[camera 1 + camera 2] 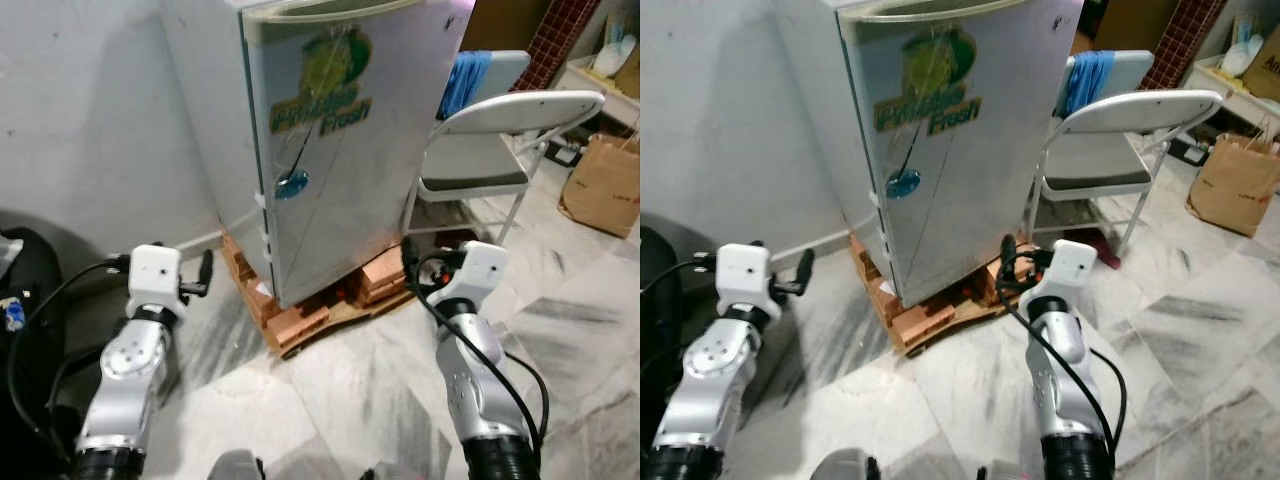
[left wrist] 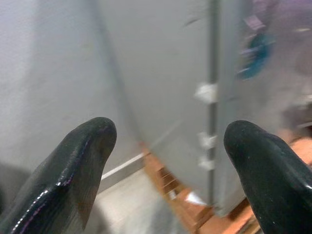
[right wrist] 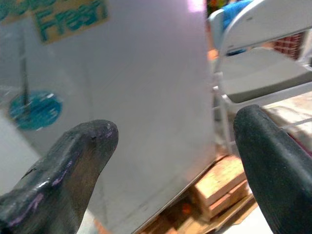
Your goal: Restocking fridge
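- Fridge (image 1: pixel 340 130): a small silver one with its door shut, standing on a low stack of bricks and boards (image 1: pixel 300 320) against the grey wall (image 1: pixel 90 110). I see it dead ahead, between my two arms.
- Folding chair (image 1: pixel 500 150): just beside the fridge's right side, a blue cloth (image 1: pixel 462 78) draped behind it. A brown paper bag (image 1: pixel 605 185) sits on the marble floor (image 1: pixel 330 400) further right.
- Left claw (image 2: pixel 165 161): raised near the fridge's left front corner, fingers spread wide, nothing between them. It looks along the door's left edge, where small white fittings show.
- Right claw (image 3: pixel 173 161): raised at the fridge's lower right corner, near the bricks, also wide open and empty.
- The shut door and empty claws would fit stock yet to be fetched or a door closed after loading; I can't tell which.
- If the door is to be opened, I'd first find which edge is free, then hook it gently, since the brick footing may rock.
- Door sticker: green and yellow, reading "Fresh" under a blurred word; a round blue sticker (image 1: pixel 292 184) sits below.
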Robot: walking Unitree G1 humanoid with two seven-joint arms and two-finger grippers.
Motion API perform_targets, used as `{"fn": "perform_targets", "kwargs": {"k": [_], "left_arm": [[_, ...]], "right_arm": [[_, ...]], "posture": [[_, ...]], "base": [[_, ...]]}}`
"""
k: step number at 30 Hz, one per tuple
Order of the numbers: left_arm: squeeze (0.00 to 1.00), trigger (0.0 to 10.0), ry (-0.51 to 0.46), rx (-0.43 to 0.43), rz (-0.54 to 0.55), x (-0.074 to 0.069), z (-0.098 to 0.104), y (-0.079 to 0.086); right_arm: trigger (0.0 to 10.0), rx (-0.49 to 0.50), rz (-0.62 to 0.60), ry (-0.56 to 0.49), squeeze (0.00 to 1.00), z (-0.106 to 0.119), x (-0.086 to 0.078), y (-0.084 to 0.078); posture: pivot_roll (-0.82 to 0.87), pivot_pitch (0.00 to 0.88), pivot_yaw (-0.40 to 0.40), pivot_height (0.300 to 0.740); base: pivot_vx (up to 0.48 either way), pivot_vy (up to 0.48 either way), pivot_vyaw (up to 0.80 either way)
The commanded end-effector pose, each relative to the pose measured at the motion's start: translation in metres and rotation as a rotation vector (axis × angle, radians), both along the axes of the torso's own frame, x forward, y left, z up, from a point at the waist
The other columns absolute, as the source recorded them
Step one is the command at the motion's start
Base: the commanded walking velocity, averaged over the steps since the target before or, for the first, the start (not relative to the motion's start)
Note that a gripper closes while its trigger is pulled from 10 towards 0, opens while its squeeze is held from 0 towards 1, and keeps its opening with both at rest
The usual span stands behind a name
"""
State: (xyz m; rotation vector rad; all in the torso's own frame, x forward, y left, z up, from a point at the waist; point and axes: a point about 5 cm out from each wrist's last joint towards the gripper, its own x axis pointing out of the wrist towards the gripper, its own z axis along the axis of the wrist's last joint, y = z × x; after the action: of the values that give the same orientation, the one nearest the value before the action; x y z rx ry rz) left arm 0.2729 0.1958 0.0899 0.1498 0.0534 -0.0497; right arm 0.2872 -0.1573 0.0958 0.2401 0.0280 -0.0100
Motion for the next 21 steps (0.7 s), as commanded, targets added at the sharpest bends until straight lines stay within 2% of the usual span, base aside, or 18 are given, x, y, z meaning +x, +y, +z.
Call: {"fn": "perform_targets", "kwargs": {"k": [1,10,15,21], "left_arm": [[0.0,10.0,0.004,-0.011,-0.041,-0.0006,-0.0016,-0.0097],[0.0,10.0,0.006,-0.024,-0.045,-0.0002,-0.0016,-0.0113],[0.0,10.0,0.014,-0.03,-0.047,-0.0008,-0.0029,-0.0129],[0.0,10.0,0.02,-0.023,-0.047,-0.0021,-0.0048,-0.0124]], "right_arm": [[10.0,-0.012,-0.03,0.016,0.0,-0.0029,-0.0033,-0.0106],[10.0,-0.017,-0.031,0.013,0.0,-0.0023,-0.0035,-0.0108],[10.0,-0.023,-0.034,0.014,0.0,-0.0021,-0.004,-0.0121],[10.0,-0.027,-0.039,0.016,0.0,-0.0027,-0.0057,-0.0131]], "posture": [[0.07,0.042,-0.003,0.74],[0.07,0.053,-0.003,0.74],[0.07,0.054,-0.004,0.74],[0.07,0.055,-0.006,0.74]], "base": [[0.251,0.412,-0.8],[0.26,0.404,-0.72],[0.248,0.411,0.0],[0.0,0.421,0.0]]}}
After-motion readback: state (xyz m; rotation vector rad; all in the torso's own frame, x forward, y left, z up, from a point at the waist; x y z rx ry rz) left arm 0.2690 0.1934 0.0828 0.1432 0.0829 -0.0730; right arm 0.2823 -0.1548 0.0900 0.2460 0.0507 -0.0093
